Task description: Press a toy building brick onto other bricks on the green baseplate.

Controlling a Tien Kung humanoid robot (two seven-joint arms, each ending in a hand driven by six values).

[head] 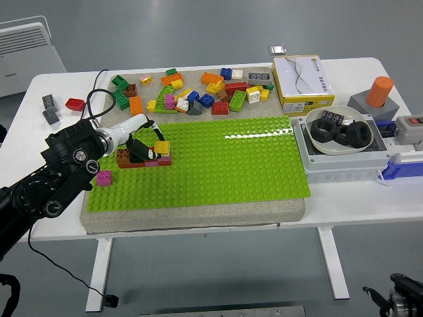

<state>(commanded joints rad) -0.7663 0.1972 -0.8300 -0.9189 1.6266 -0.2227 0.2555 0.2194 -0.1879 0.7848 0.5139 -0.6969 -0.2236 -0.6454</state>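
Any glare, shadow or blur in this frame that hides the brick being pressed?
Head view: sharp overall, evenly lit; a white glare streak crosses the green baseplate right of centre, far from the work. The left hand and its dark fingers cover part of the brick row, though the yellow brick on it is plain to see. Shadows soft.

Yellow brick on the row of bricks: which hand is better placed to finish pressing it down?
The left hand. Its fingers already hold the yellow brick over the right end of the brick row on the green baseplate. The right hand is far from the row.
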